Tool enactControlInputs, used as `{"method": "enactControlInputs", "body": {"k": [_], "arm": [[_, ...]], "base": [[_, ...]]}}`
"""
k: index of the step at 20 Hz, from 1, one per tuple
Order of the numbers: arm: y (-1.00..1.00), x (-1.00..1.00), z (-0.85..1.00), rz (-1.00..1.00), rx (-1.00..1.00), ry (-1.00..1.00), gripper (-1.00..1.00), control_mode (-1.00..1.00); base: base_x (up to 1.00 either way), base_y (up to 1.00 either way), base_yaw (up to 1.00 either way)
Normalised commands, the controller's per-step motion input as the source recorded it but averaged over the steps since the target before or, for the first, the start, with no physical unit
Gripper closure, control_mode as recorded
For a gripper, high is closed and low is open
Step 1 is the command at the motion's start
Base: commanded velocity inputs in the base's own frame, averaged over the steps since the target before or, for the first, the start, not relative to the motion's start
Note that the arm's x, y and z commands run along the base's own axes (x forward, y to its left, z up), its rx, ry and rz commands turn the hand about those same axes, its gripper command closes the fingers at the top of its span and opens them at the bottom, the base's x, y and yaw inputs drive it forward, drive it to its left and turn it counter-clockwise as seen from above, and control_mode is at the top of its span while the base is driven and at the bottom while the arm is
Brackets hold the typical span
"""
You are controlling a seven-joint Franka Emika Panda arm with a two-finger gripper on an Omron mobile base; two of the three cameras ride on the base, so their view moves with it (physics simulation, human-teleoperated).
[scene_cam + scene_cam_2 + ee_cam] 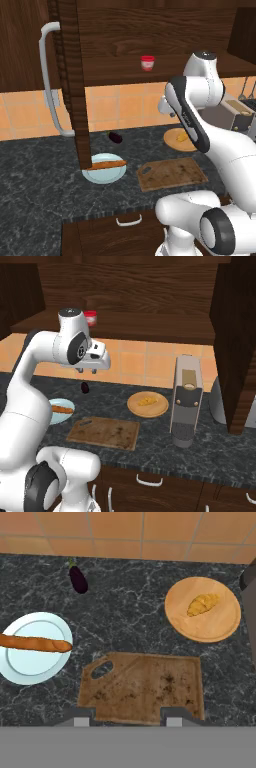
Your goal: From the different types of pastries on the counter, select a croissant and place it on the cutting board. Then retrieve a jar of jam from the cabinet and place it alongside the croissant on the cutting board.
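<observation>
croissant [182,135] on wooden plate [175,143], bare cutting board [172,174]

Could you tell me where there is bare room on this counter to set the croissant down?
The cutting board is bare across its whole top, between the blue plate holding the baguette and the round wooden plate holding the croissant. Dark counter lies open between the eggplant and the wooden plate. It is tighter by the coffee machine.

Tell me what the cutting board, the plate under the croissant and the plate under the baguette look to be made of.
The rectangular brown cutting board looks like worn matte wood: visible grain, dark stains. The round tan plate under the golden croissant also seems wooden, smooth and even in tone. The round pale blue plate under the long baguette looks like glazed ceramic, possibly plastic.
</observation>
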Motion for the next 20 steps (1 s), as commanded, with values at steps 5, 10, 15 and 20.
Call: {"method": "enactControlInputs", "body": {"k": [5, 10, 15, 20], "arm": [[0.13, 0.05, -0.02, 0.00, -0.03, -0.05, -1.00, -1.00], [0.35, 0.00, 0.70, 0.00, 0.08, -0.61, -1.00, -1.00], [0.01, 0.06, 0.46, 0.00, 0.03, -0.16, -1.00, -1.00], [0.23, 0.70, 0.88, 0.00, 0.00, -0.24, -1.00, -1.00]], "base": [[0.00, 0.00, 0.00], [0.00, 0.00, 0.00], [0.00, 0.00, 0.00], [0.00, 0.00, 0.00]]}}
